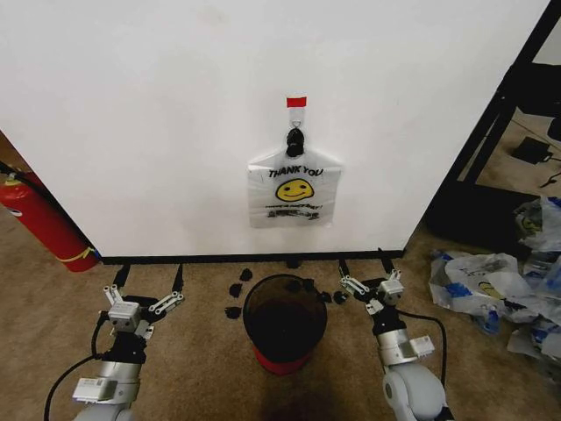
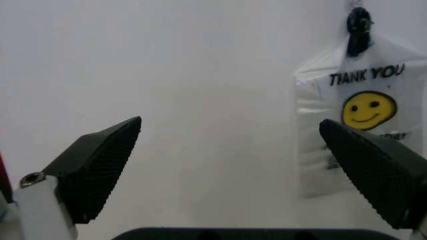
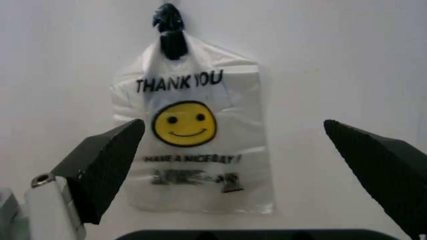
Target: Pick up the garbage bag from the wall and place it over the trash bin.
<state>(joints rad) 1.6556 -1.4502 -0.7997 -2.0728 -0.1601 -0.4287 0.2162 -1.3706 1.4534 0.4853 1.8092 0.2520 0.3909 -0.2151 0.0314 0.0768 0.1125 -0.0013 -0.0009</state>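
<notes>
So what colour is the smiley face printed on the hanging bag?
Yellow, with black eyes and smile, on the garbage bag; clearest in the right wrist view.

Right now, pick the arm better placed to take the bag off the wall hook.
Right, probably. The right pincer is open and the garbage bag sits almost centred between its fingers. The left pincer, also open, sits farther to the side, with the bag at its view's edge.

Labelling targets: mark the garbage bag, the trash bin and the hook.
garbage bag (image 1: 294, 189), head view, on the yellow smiley.
trash bin (image 1: 251, 303), head view, on the rim's left side.
hook (image 1: 295, 140), head view, on its black body.
</notes>
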